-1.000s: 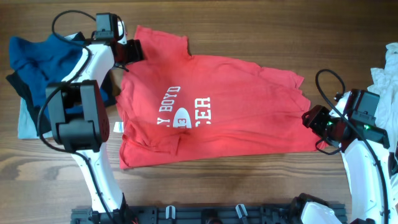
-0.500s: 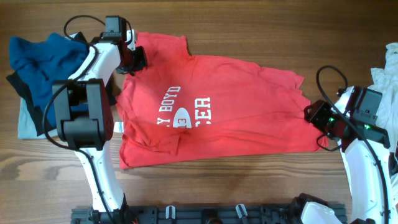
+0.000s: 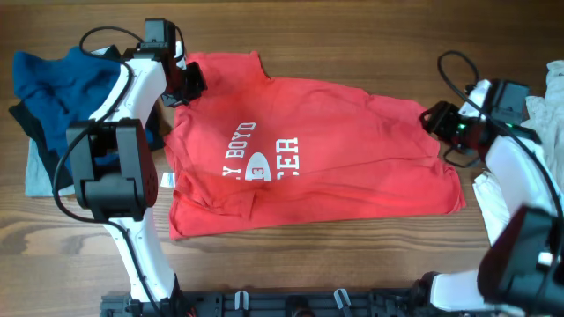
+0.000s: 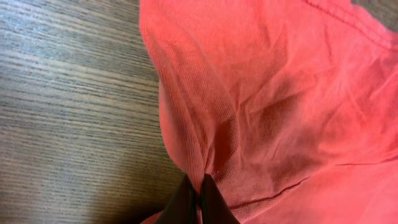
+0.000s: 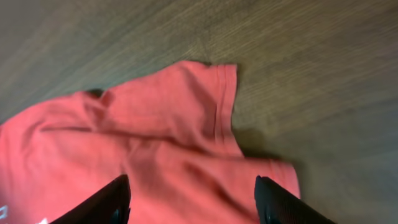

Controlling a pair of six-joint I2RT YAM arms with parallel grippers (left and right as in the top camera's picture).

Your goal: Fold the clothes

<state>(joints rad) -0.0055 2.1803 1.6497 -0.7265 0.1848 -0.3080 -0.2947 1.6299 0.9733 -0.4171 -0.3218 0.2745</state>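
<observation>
- Progress: folding is at its start, by my judgement. The red T-shirt lies on the table with its near side already folded in over part of its lettering (loose rucks along its near-left hem).
- Location: the shirt occupies the middle of the table, its white lettering facing up and its body running left to right.
- Left gripper: at the shirt's far-left corner, jaws together and clamped on a pinch of the red fabric; the wrist view shows the cloth gathered into a ridge at the fingertips.
- Right gripper: at the shirt's far-right corner, jaws apart, with nothing held. The wrist view shows the hemmed corner lying flat on the wood between them.
- Outstanding: the far side and later folds of this shirt remain. A heap of blue and dark garments at the left edge and a white garment at the right edge also lie unfolded.
- Condition of the shirt: soft and thin, creased across the right half, with wavy edges; it will likely sag and slide when lifted by one corner.
</observation>
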